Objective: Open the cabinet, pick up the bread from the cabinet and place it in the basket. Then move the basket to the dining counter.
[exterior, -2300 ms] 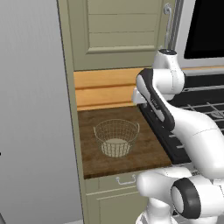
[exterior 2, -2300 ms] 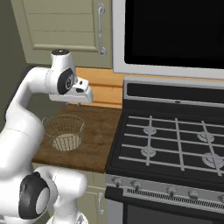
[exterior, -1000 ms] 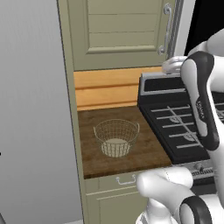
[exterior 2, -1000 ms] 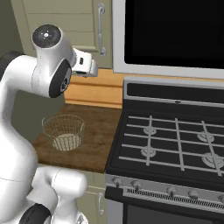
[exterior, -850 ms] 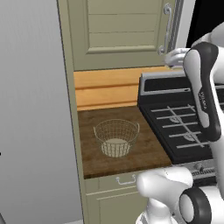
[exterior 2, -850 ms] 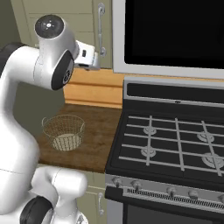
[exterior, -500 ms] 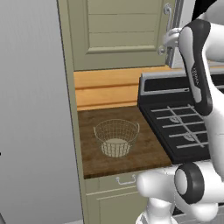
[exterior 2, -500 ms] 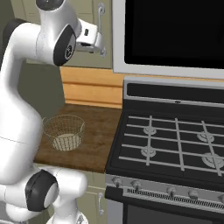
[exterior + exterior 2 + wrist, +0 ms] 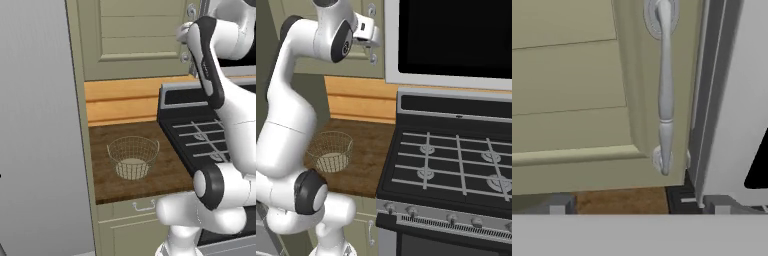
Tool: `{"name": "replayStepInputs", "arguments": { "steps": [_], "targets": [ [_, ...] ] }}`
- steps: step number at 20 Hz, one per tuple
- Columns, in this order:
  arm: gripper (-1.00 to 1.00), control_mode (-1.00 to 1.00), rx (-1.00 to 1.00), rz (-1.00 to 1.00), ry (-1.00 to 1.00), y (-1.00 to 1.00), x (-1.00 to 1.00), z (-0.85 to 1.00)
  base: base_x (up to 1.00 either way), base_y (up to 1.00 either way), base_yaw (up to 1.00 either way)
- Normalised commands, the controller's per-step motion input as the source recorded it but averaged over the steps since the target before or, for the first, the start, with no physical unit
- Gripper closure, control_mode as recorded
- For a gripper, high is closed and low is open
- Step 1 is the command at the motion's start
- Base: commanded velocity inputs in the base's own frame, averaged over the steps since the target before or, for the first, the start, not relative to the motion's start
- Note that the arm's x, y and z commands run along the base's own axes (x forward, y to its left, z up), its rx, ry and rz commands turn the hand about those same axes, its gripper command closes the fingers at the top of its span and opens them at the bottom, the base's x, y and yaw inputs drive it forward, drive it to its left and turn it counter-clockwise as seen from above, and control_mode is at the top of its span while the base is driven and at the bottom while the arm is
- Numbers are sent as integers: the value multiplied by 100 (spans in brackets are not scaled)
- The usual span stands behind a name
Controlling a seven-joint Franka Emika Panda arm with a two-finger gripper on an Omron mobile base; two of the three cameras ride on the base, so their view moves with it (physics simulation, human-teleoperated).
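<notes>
A short dark wood tabletop [image 9: 165, 175] sits between a grey wall panel [image 9: 35, 125] and a black gas stove [image 9: 456, 160], backed by pale wood boards. The wire basket [image 9: 133, 157] stands on it, upright. Above, the cabinet [image 9: 135, 35] door is closed; the pincer [image 9: 639, 206] faces its curved silver handle [image 9: 665, 90], jaws spread wide, holding nothing.

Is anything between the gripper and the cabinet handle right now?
Nothing visible. In the hand view the open gripper faces the cabinet door directly, with its silver handle unobstructed just ahead.
</notes>
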Motion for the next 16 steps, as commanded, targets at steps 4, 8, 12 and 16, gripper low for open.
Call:
{"name": "replayStepInputs", "arguments": {
  "steps": [4, 8, 12, 16],
  "targets": [
    [-100, -100, -1, -1, 13, -22, 94, -2, 0, 0, 0],
    [-100, -100, 0, 0, 8, -29, 70, 0, 0, 0, 0],
    [-100, -100, 0, 0, 5, -23, 45, 0, 0, 0, 0],
    [-100, -100, 0, 0, -3, -20, 28, 0, 0, 0, 0]
  ]
}}
